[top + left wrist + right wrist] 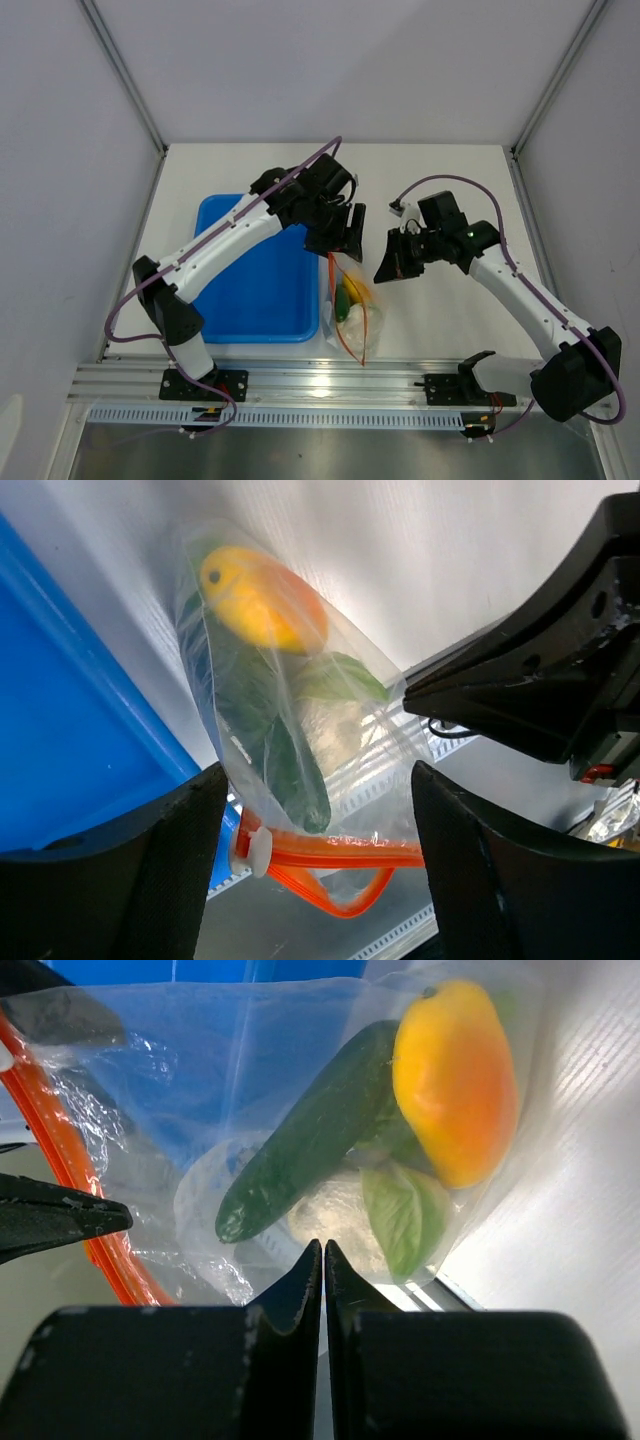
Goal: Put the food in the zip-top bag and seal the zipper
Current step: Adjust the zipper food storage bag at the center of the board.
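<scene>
Two tools at the zip-top bag [200, 1080] of food [455, 1080], left tool [318, 780] spread wide, right tool [323, 1245] closed, maybe pinching plastic.

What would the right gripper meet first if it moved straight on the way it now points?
Most likely the clear wall of the zip-top bag, roughly where the cabbage head lies inside; depth is unclear.

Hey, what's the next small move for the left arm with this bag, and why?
Probably lower the left gripper and close it on the zipper near its white slider: its jaws stand open either side of the strip, the food looks inside the zip-top bag, and the orange strips gape apart.
</scene>
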`<state>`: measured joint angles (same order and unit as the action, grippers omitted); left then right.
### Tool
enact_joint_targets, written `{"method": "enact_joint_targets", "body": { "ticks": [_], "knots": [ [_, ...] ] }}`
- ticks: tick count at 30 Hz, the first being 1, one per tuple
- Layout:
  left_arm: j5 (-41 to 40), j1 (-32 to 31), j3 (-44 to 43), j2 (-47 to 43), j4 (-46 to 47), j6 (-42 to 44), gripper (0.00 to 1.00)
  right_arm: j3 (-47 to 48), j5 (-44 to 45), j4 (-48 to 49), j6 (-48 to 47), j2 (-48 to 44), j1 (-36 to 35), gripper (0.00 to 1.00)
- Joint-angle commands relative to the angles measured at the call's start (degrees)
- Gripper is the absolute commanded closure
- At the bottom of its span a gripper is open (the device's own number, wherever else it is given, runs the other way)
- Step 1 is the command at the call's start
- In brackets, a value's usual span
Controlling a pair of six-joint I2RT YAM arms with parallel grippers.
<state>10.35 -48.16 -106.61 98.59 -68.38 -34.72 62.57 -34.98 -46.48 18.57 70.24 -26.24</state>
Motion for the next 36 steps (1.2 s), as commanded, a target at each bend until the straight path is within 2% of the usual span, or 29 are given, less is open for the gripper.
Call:
{"method": "enact_joint_targets", "body": {
  "ticks": [1, 3, 6, 10, 14, 20, 25, 31, 36],
  "knots": [
    [-2.5, 0.5, -0.8, -3.3, -1.8, -1.7, 0.24, 0.1, -1.2, 1.0, 0.2, -0.2, -0.7, 0.96],
    [-3.0, 0.5, 1.4, -5.9, -2.2, -2.4, 0.13, 0.0, -1.2, 0.9, 0.3, 0.0, -0.6, 0.96],
    [-4.9, 0.4, 6.4, -10.7, -1.3, -4.7, 0.02, -0.5, -1.5, 1.1, 0.8, 0.1, -1.1, 0.96],
    [-4.7, 0.3, 13.9, -15.3, 1.4, -7.5, 0.01, -0.7, -0.5, 1.4, 1.5, 0.2, -2.3, 0.97],
    [-4.6, 0.0, 16.0, -16.5, 2.1, -8.9, 0.01, -0.3, -0.2, 1.8, 1.8, 0.7, -3.5, 0.97],
    [-20.3, 0.6, 12.6, -20.3, -8.9, -14.8, 0.0, 0.8, 0.5, 1.9, 1.7, 1.4, -4.0, 0.97],
    [-13.1, 0.4, 17.6, -23.3, -8.4, -19.2, 0.0, 1.1, 0.4, 2.4, 1.7, 2.0, -4.2, 0.98],
    [-4.6, 0.0, 26.4, -25.5, 4.5, -21.8, 0.01, 1.0, 1.4, 2.6, 3.0, 2.1, -4.8, 1.0],
    [-1.1, -1.1, 26.9, -23.3, 7.6, -22.5, 0.0, 0.4, 3.1, 2.4, 4.5, 1.7, -7.2, 1.0]
  ]
}}
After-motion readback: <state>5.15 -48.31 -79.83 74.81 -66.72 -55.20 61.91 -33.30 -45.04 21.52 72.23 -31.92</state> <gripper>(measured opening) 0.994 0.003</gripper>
